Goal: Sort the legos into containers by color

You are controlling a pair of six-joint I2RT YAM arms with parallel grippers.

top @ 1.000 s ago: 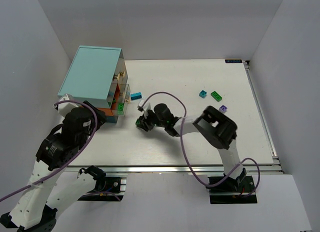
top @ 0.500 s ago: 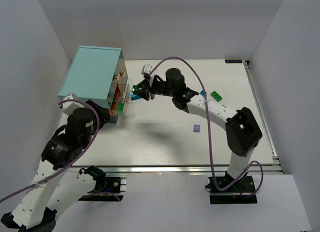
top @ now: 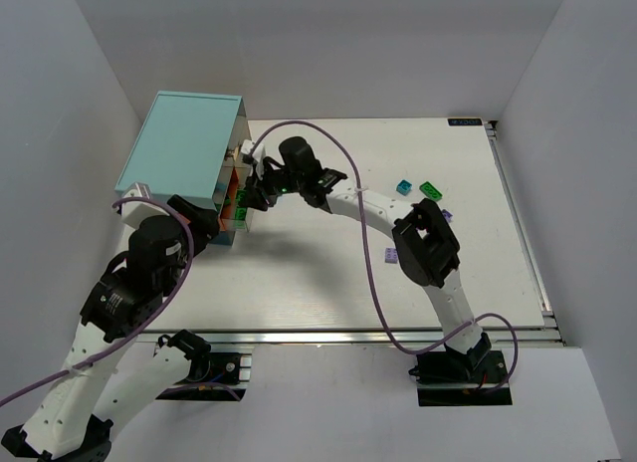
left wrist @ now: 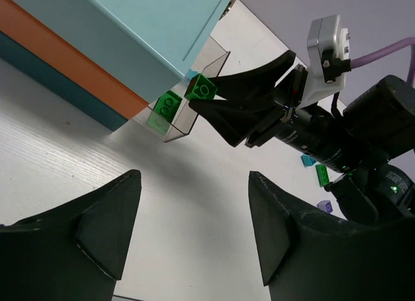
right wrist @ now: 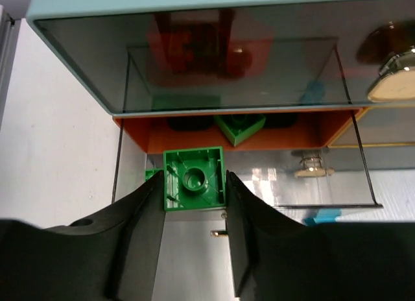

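My right gripper [right wrist: 193, 184] is shut on a green lego [right wrist: 193, 178], which I see from its hollow underside. It hangs over an open clear drawer [left wrist: 187, 121] at the cabinet's [top: 184, 143] front. In the left wrist view the same green lego [left wrist: 205, 88] sits at the right fingertips, just above the drawer's rim. Another green lego [left wrist: 168, 105] lies inside that drawer. My left gripper [left wrist: 194, 178] is open with nothing in it, high over the table in front of the cabinet. In the top view the right gripper [top: 251, 195] is at the drawers and the left gripper [top: 202, 221] is beside the cabinet's near corner.
On the table to the right lie loose legos: a cyan one [top: 404, 187], a green one [top: 431, 191], a purple one [top: 445, 215] and another purple one [top: 391, 255] beside the right arm. A drawer above [right wrist: 233, 106] holds reddish pieces.
The right arm has swung from the middle of the table up to the cabinet and now holds the green lego over the open drawer. The left arm has barely moved.
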